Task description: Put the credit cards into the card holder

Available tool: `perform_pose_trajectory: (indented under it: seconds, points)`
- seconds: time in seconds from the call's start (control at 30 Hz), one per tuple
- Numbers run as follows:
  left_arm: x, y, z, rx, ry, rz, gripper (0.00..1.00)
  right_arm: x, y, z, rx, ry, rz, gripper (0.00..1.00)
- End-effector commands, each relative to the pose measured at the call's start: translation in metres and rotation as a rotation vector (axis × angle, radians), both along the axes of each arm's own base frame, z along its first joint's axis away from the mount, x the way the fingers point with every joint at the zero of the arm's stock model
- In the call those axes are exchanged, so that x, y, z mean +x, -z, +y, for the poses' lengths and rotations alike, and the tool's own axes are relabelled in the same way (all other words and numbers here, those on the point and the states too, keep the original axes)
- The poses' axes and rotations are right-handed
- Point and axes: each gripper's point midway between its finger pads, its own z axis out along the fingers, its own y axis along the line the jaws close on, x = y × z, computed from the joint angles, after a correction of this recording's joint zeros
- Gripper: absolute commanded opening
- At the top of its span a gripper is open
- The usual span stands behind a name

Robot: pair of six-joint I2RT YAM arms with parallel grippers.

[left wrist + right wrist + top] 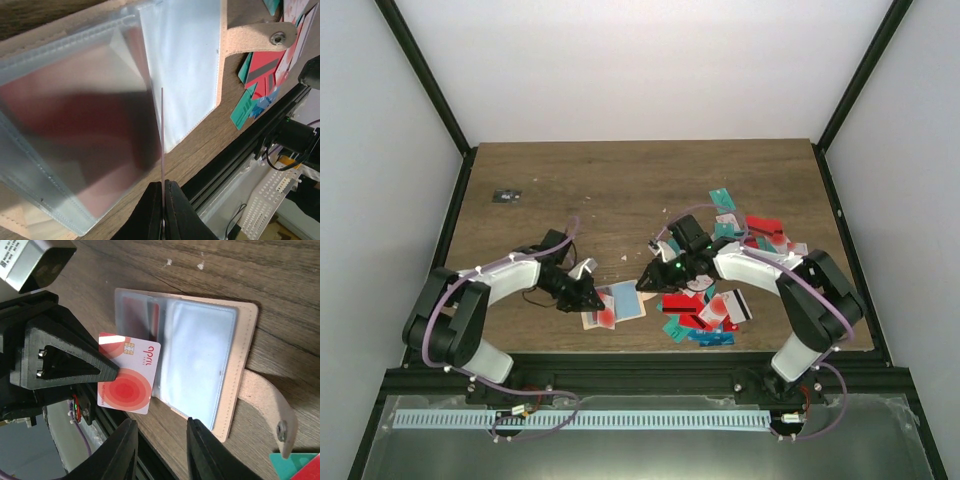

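A white card (127,377) with a red circle is pinched by its edge in the left gripper (163,186), just above the open holder (200,350), which lies at the near edge of the table (620,180), between the arms. The right gripper (161,422) is spread and empty beside it. The card should be lined up square with a pocket mouth and slid in flat, and the sleeve may need steadying. Other cards (720,300) are heaped to the right.

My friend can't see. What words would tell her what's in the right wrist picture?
The left gripper holds a white card with red circles at the edge of an open beige card holder lying on a wooden table. The right gripper hangs open near them.
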Motion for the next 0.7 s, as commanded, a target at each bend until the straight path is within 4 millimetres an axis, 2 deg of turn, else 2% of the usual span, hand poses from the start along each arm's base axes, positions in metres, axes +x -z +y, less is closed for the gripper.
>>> perform_pose_trajectory:
  seconds: [0.0,0.67]
  points:
    - [0.007,-0.002,-0.002,-0.002,0.017,-0.015,0.04,0.003,0.003,0.005,-0.004,-0.025,-0.018,0.29]
    - [0.012,0.006,-0.005,0.003,0.033,0.012,0.04,-0.006,0.051,-0.002,-0.077,-0.055,0.052,0.21]
